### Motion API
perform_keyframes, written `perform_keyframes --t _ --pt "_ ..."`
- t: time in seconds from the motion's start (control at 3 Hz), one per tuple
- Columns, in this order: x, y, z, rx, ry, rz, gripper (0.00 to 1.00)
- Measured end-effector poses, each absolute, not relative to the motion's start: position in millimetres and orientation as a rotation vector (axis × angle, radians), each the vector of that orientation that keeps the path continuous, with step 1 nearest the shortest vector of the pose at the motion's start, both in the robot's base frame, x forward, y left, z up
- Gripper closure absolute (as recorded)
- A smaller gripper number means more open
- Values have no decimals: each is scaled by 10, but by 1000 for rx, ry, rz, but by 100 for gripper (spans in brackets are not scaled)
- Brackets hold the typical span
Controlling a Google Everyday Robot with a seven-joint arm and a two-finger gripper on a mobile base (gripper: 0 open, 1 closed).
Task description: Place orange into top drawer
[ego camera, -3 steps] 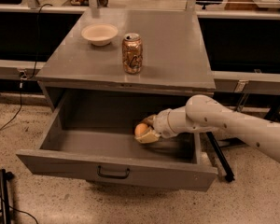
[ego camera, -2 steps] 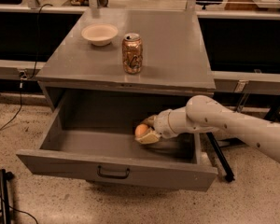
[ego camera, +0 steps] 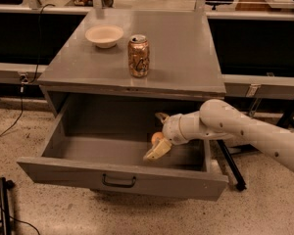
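The top drawer (ego camera: 63,168) of the grey cabinet is pulled wide open, its dark handle (ego camera: 118,182) at the centre of the front panel. The small orange (ego camera: 156,137) lies inside, at the right part of the drawer floor. My gripper (ego camera: 159,134) reaches into the drawer from the right on the white arm (ego camera: 245,131). Its fingers are spread open, one above the orange and one pale fingertip (ego camera: 157,152) just below it. The orange sits between them and is not clamped.
A gold-brown soda can (ego camera: 138,56) and a white bowl (ego camera: 104,35) stand on the cabinet top (ego camera: 186,53). A black stand leg (ego camera: 231,166) is on the floor right of the drawer. Cables and a dark post (ego camera: 5,204) lie at the left.
The fingers, partly open around the orange before, have spread apart. The orange now rests on the drawer floor. The arm has barely moved.
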State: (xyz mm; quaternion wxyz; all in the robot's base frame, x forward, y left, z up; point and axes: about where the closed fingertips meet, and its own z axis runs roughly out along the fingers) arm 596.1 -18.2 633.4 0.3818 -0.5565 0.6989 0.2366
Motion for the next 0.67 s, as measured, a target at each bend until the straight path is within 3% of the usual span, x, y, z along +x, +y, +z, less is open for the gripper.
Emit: perform_keyframes --t 0.67 --pt "5772 -419 6685 -1416 1659 686 0"
